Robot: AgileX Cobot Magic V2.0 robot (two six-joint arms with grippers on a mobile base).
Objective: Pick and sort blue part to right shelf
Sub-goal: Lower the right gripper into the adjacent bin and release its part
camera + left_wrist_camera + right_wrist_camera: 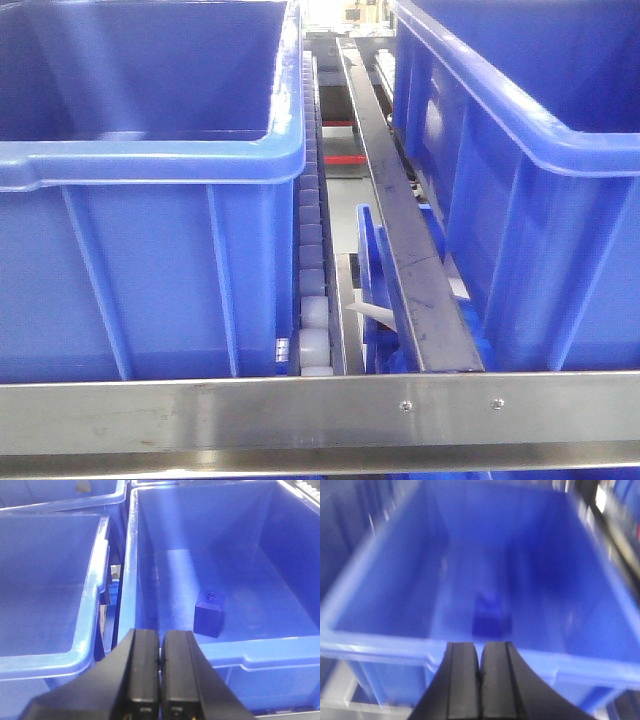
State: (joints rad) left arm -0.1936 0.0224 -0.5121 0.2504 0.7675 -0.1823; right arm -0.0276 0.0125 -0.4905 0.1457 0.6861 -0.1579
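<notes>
The small solid-blue plastic block with sloped shoulders and a stubby cap (209,612) is seen standing upright on the floor of a large open-topped blue plastic bin (150,580) on the steel-framed right shelf (320,410), near the bin's front wall, so its placing is judged done. The left end effector (160,655) and the right end effector (480,675) are each held above a bin rim, fingers pressed together, nothing gripped. A neighbouring blue bin (90,595) and white roller tracks (312,330) flank the gap; the right view is blurred
</notes>
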